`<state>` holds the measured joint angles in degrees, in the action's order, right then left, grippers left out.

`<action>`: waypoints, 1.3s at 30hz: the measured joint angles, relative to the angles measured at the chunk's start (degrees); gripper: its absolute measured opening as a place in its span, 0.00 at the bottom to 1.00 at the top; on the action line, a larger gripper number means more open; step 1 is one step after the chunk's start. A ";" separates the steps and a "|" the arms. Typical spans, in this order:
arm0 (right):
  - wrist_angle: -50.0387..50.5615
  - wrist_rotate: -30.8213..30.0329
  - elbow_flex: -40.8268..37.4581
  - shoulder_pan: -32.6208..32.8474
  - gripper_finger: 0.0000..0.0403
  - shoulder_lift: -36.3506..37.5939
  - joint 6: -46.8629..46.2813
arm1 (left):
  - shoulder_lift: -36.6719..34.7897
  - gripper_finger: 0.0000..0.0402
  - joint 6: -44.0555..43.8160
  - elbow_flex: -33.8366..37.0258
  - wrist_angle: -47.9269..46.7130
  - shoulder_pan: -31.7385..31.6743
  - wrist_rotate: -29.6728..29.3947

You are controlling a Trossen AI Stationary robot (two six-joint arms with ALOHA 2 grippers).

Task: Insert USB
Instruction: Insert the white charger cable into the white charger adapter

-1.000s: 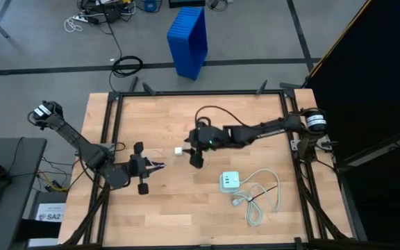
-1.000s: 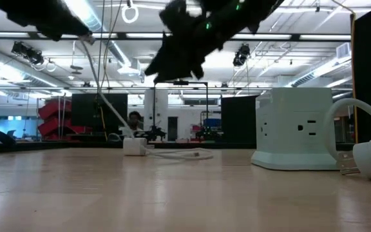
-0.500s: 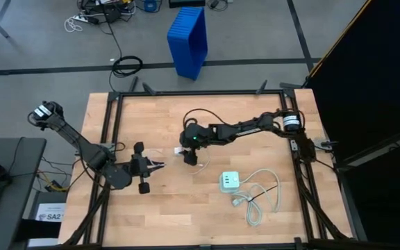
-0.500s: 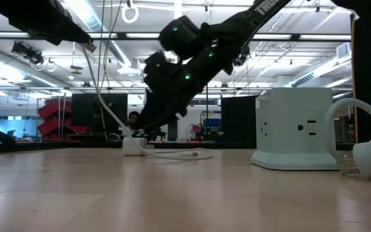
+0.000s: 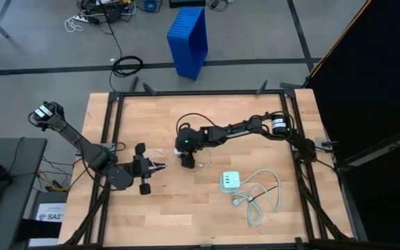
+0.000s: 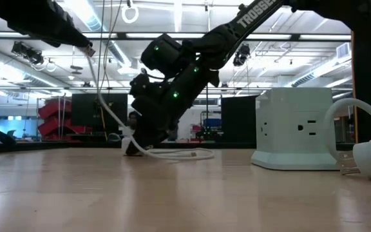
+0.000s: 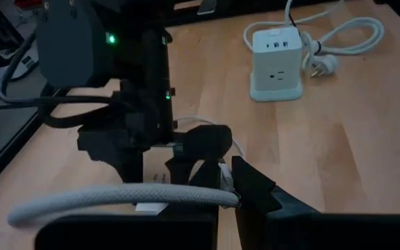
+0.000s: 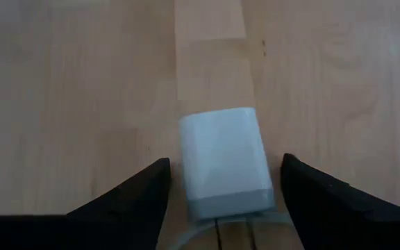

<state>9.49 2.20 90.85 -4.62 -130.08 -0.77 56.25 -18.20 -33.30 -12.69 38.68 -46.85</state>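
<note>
The USB is a thin white cable (image 7: 117,198) with a small plug and a silvery tip (image 6: 90,47). From my left gripper (image 5: 160,167) it hangs down in the low view to a small white block (image 8: 224,163) lying on the table. My left gripper (image 7: 229,189), near the table's left side, is shut on that cable and held above the wood. My right gripper (image 8: 224,161) is open and low over the table's middle (image 5: 184,158). Its two fingers stand on either side of the small white block, with gaps showing. My left gripper pinches the USB cable close behind its plug end (image 7: 221,198) between its two fingers (image 7: 255,187). The silvery tip (image 6: 90,47) sticks out past them, lifted clear. The rest of the cable hangs slack down to the table (image 6: 118,119).
The pale green-white charger block (image 5: 229,182) (image 6: 295,135) stands right of the middle toward the near edge. Its thick bundled cord with a grey plug (image 5: 255,198) lies beside it. A black frame (image 5: 110,125) rims the table. Bare wood lies along the near edge.
My right gripper has moved toward the table's left and down, tipping its fingers toward the wood, until they stand around the small white block. The left arm and the cable have kept still.
</note>
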 joint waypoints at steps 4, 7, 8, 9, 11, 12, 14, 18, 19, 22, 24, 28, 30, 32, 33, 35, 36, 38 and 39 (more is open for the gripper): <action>-0.25 2.42 -0.03 -0.20 0.41 0.01 0.21 | 0.00 0.00 0.02 0.00 -0.22 -0.03 0.00; 0.12 3.81 -0.12 -0.44 0.27 0.73 -0.21 | 0.00 0.00 -0.06 0.00 -0.68 -0.02 0.00; 1.27 4.34 -0.21 -0.56 0.28 1.31 -0.84 | 0.00 0.00 -0.19 0.00 -0.80 -0.02 0.01; 1.71 5.09 -0.26 -0.75 0.28 1.94 -1.45 | 0.00 0.00 -0.27 0.00 -0.98 -0.02 0.02; 3.70 5.43 -0.20 -1.06 0.28 3.78 -2.60 | 0.00 0.00 -0.31 0.00 -1.17 0.01 0.02; 4.44 5.45 -0.20 -1.10 0.28 4.84 -2.64 | 0.00 0.00 -0.37 0.00 -1.17 0.04 0.05; 6.53 5.26 -0.23 -1.09 0.28 7.03 -2.69 | 0.00 0.00 -0.48 -0.02 -1.22 0.04 0.18; 8.73 5.92 -1.68 -0.01 0.28 13.25 -2.60 | 0.00 0.00 -2.09 -0.02 -2.37 0.07 0.25; 9.77 6.83 -2.51 0.31 0.28 14.90 -2.02 | 0.00 0.00 -2.68 -0.01 -2.85 0.07 0.35; 7.78 12.04 -7.95 0.93 0.28 20.07 -1.16 | 0.00 0.00 -4.34 0.00 -4.67 0.11 1.66; 2.40 16.49 -14.22 1.29 0.28 23.08 -2.92 | 0.00 0.00 -4.89 0.00 -5.28 0.33 2.51; -25.70 25.73 -30.89 2.40 0.28 27.71 -9.24 | 0.72 0.00 -1.12 0.00 -0.47 0.47 2.51; -43.43 28.81 -38.89 3.08 0.28 27.69 -14.62 | 2.16 0.00 4.61 0.00 5.62 0.42 2.50; -59.74 29.55 -45.43 3.84 0.28 26.43 -19.26 | 4.39 0.00 12.09 0.00 12.73 0.44 2.69; -66.91 29.60 -47.69 4.37 0.28 25.37 -20.89 | 5.81 0.00 16.41 0.00 16.14 0.43 3.05; -77.13 28.89 -51.39 5.60 0.28 23.93 -23.89 | 8.79 0.00 25.25 -0.02 23.71 0.33 4.04; -80.49 27.69 -52.32 6.43 0.28 23.27 -25.08 | 10.43 0.00 29.20 -0.02 27.06 0.17 4.07; -83.39 26.99 -53.79 8.13 0.28 22.40 -25.54 | 13.46 0.00 36.25 -0.02 33.39 -0.20 4.47; -83.46 25.70 -53.94 9.10 0.28 22.16 -25.53 | 14.78 0.00 39.18 -0.02 36.02 -0.52 4.93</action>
<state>-73.97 27.91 36.91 4.47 -107.92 -26.30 71.03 20.98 -33.32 23.33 38.16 -41.92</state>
